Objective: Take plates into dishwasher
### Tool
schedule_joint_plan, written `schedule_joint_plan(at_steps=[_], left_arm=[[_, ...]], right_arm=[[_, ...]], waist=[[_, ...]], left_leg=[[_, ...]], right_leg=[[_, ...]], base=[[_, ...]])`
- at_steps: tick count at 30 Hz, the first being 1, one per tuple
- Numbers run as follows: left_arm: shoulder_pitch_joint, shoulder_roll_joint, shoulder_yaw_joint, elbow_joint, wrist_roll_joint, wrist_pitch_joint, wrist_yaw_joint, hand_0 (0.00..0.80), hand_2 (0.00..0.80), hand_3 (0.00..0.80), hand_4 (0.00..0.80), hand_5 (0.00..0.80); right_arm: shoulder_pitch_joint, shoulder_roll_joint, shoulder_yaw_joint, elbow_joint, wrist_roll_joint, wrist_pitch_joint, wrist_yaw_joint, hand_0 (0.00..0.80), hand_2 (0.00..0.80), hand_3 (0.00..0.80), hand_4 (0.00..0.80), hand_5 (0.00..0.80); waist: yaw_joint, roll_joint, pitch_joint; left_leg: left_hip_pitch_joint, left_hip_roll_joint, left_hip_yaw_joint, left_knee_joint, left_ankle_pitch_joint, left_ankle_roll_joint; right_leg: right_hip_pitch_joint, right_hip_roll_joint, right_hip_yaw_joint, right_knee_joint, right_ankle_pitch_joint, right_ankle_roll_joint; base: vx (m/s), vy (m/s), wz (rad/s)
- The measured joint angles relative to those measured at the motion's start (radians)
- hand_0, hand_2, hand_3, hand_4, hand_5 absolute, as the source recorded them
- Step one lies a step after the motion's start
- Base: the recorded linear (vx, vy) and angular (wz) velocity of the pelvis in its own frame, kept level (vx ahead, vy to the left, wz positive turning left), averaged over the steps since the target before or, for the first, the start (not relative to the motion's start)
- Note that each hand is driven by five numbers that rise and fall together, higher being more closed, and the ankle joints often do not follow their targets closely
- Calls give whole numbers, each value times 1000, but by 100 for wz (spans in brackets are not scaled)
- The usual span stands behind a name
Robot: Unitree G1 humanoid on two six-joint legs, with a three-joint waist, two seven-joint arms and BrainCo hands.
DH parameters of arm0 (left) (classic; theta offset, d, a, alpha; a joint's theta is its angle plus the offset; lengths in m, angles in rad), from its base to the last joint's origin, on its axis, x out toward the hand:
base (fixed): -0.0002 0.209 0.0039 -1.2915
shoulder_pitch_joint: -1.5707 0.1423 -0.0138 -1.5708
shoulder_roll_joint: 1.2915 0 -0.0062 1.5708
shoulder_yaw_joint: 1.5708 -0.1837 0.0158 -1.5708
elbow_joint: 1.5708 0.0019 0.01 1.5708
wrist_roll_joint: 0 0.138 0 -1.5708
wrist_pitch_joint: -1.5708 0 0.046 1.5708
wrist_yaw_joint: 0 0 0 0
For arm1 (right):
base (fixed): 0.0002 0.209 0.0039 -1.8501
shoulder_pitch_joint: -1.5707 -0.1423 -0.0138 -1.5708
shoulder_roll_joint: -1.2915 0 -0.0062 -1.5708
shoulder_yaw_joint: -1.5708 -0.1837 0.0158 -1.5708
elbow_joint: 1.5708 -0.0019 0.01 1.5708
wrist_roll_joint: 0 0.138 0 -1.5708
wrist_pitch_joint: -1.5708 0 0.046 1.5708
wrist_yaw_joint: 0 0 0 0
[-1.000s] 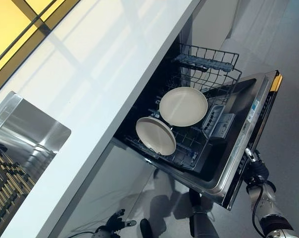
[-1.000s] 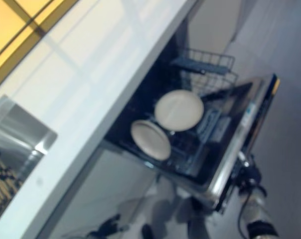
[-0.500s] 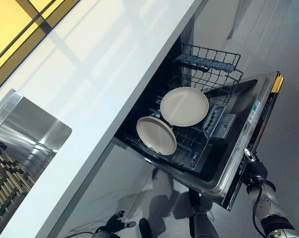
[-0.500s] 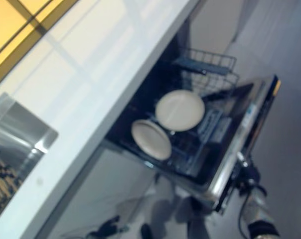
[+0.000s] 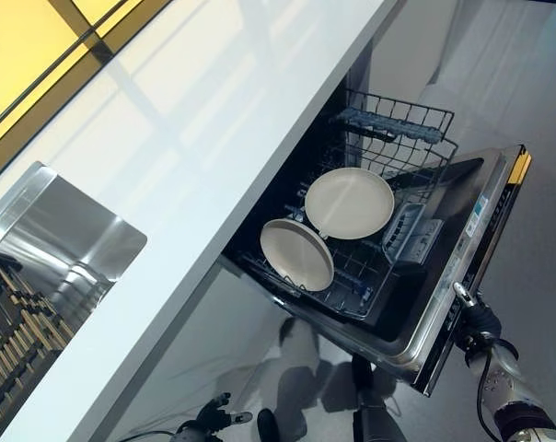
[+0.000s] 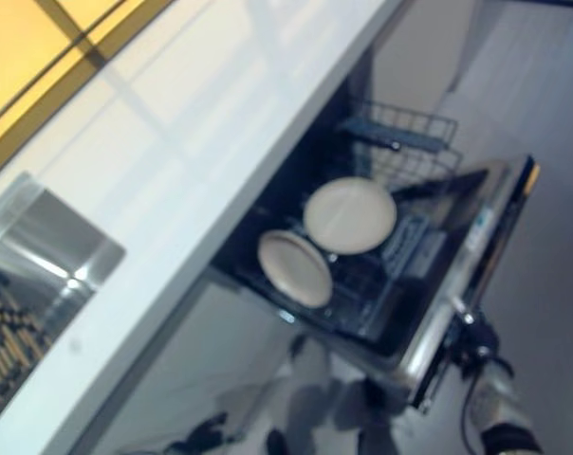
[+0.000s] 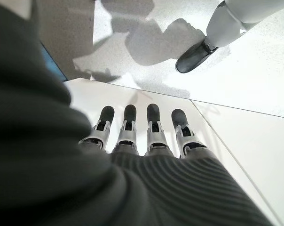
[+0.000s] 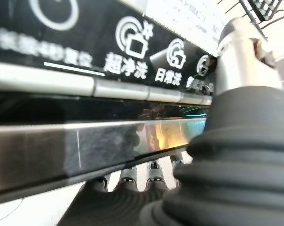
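Two plates point(image 5: 349, 203) point(image 5: 296, 254) lie tilted in the rack point(image 5: 395, 147), which is drawn out over the lowered door point(image 5: 457, 267). At the door's edge is the right hand point(image 5: 471, 318), fingers open beneath, probably for closing. The left hand point(image 7: 146, 136) hangs idle, fingers straight

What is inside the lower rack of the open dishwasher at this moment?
The lower rack holds two cream plates: one tilted near the front, another behind it. A grey cutlery basket sits beside them. The rack's part under the counter is hidden.
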Motion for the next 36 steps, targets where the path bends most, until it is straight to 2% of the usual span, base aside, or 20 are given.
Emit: schedule_joint_plan(at_steps=[4,13,18,23,30,32,36], left_arm=[[5,0,1,3,3,0,-6,0,0,0,0,0],[13,-4,4,5,18,0,-6,0,0,0,0,0],[22,-12,40,4,20,7,-7,0,0,0,0,0],[37,-11,43,4,22,21,-7,0,0,0,0,0],[56,-11,84,5,46,30,-15,0,0,0,0,0],[57,-11,85,3,47,31,-15,0,0,0,0,0],[69,-8,86,4,54,41,-15,0,0,0,0,0]], right_arm=[[2,-7,0,0,-21,6,-18,0,0,0,0,0],[20,-17,0,-8,-34,31,-37,0,0,0,0,0],[31,-27,1,-17,-52,48,-38,0,0,0,0,0],[41,-29,4,-44,-56,59,-45,0,0,0,0,0],[48,-27,38,-44,-59,81,-68,0,0,0,0,0],[58,-23,38,-44,-58,86,-71,0,0,0,0,0],[64,-2,39,-44,-58,87,-76,0,0,0,0,0]], waist=[[2,0,0],[5,0,0],[7,-1,0],[8,-6,-2],[32,-45,-14],[35,-57,-20],[54,-86,-33]], left_leg=[[4,0,-6,-17,13,-15],[37,-1,-19,-34,17,-12],[55,-2,-23,-46,17,-13],[56,-2,-28,-50,18,-15],[69,-1,-34,-54,20,-18],[70,0,-48,-56,24,-24],[80,-1,-48,-58,24,-25]], right_leg=[[15,-1,-13,-28,15,3],[88,0,-35,-108,49,10],[130,1,-51,-158,71,13],[152,4,-57,-199,96,12],[182,7,-67,-235,112,11],[191,5,-79,-235,112,11],[199,5,-80,-235,112,11]], base=[[62,55,5],[61,46,4],[58,25,3],[52,9,3],[55,13,2],[44,21,16],[46,16,2]])
